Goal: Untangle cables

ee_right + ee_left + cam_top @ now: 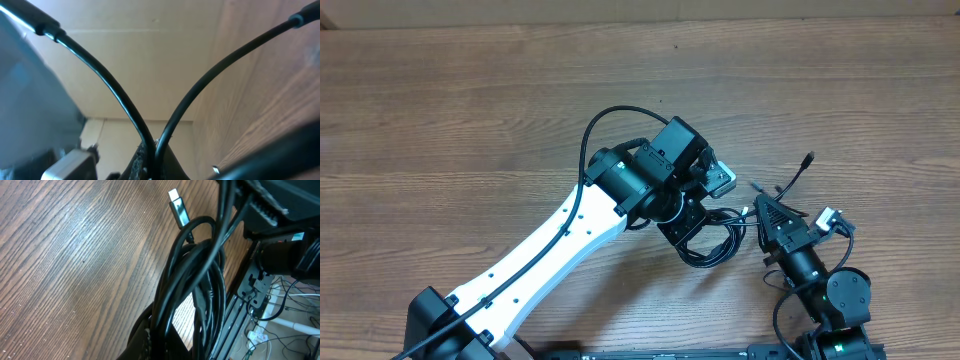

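Observation:
A bundle of thin black cables (713, 250) hangs in loops between my two grippers, well above the wooden table. My left gripper (692, 222) is shut on the bundle; in the left wrist view its fingers (165, 342) clamp the loops (200, 265), and a silver-tipped plug (177, 207) sticks out above them. My right gripper (767, 208) is shut on two strands to the right of the bundle. In the right wrist view those strands (115, 90) rise from the jaws (152, 155) in a V. One loose plug end (808, 158) points up and to the right.
The white left arm (550, 250) crosses the table from the bottom left. The right arm's base (840, 300) stands at the bottom right by the table's front edge. A black rail with loose wires (255, 290) runs along that edge. A cardboard wall (620, 10) lines the back.

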### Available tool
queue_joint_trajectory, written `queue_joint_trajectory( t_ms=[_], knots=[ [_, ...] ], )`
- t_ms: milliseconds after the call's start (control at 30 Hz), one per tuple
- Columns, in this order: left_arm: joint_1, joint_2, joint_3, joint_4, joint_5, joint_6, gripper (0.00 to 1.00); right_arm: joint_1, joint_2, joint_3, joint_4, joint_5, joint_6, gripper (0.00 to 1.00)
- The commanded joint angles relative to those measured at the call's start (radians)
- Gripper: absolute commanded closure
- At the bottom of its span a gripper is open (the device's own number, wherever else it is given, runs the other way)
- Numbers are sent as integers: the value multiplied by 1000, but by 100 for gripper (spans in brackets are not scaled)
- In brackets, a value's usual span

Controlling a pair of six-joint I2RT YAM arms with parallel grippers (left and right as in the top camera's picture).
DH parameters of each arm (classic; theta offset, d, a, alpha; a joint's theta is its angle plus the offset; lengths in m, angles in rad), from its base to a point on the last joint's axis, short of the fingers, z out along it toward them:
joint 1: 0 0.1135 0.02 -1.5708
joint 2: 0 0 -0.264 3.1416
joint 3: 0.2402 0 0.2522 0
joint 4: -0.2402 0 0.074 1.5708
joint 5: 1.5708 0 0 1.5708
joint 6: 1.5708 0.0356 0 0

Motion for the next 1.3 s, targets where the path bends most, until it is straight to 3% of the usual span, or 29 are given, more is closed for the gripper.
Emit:
queue_joint_trajectory(
  t_ms=[0,233,600,733,1000,1267],
  knots=[
    [-1,-31,21,9,25,21,96,6,0,-10,35,-67,-158,96],
    [-1,-31,21,75,-45,-88,96,6,0,54,13,-158,-309,96],
    [1,-31,21,163,-184,-365,96,6,0,311,-358,-210,-484,96],
    [1,-31,21,194,-183,-462,96,6,0,322,-411,-224,-488,96],
    [1,-31,21,238,-166,-536,96,13,8,322,-489,-185,-558,96],
    [1,-31,21,281,3,-582,96,95,105,322,-467,-34,-566,96]
  ],
)
